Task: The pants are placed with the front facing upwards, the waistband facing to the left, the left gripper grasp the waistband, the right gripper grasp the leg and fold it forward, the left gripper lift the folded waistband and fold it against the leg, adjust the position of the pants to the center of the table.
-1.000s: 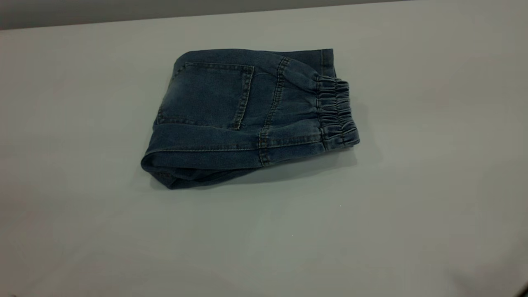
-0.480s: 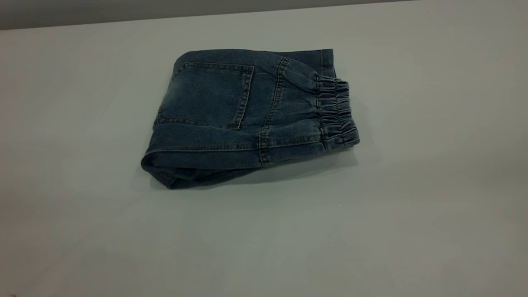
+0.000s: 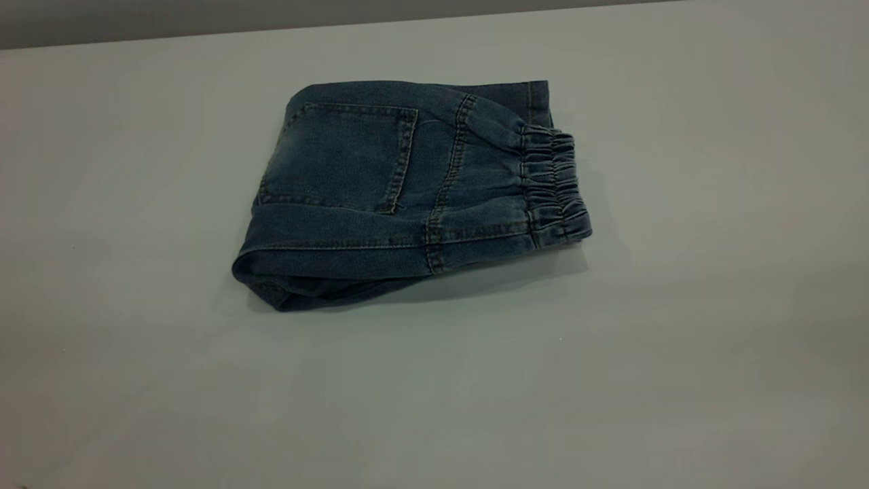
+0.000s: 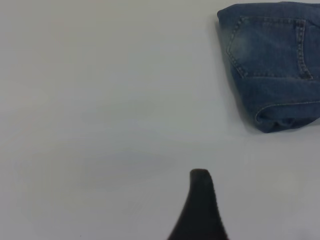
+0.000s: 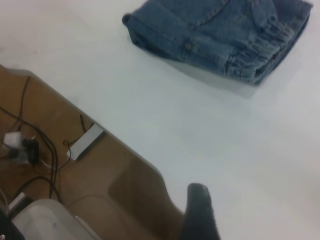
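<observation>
nothing moved | pants (image 3: 407,190) folded, long axis left-right, waistband (image 3: 553,183) right | tools' spread: cannot tell

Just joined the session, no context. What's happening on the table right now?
Nothing is being handled. The pants lie folded into a compact bundle on the table, back patch pocket up and the waistband at the bundle's right end in the exterior view. Both arms are pulled back off the cloth: only one fingertip of the left gripper and of the right gripper shows, each well clear of the pants. The folding looks done.
</observation>
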Available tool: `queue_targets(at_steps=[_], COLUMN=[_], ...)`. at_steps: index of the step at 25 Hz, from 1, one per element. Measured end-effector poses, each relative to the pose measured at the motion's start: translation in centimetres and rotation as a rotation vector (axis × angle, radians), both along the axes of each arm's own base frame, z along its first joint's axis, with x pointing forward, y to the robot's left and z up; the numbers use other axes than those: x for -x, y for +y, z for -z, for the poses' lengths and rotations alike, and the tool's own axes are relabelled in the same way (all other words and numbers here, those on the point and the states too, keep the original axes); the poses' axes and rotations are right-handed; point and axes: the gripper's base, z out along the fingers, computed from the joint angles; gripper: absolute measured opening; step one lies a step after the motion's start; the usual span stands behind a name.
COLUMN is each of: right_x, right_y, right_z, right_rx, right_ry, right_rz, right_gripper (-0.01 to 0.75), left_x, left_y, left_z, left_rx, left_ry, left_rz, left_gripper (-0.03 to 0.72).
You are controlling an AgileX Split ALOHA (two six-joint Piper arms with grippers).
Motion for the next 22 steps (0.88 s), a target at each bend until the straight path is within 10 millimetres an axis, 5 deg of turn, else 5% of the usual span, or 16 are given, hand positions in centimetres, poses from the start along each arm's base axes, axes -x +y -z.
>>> queue_targets(at_steps=[12,22], right_x=[0.09,0.89], right_y=[0.0,-0.93], right_z=[0.01,-0.15], right_rx=[-0.011,-0.077], right_ry=[0.009,-0.072], right_rz=[0.027,0.466], right_gripper=[0.477,0.477], left_x=[0.01,0.01], left_y=[0.0,0.0], left_z=[-0.02,-0.01], left_rx=[0.001,0.0], left_ry=[0.001,0.002], left_rz=[0.0,0.0], left_gripper=[0.519,0.519])
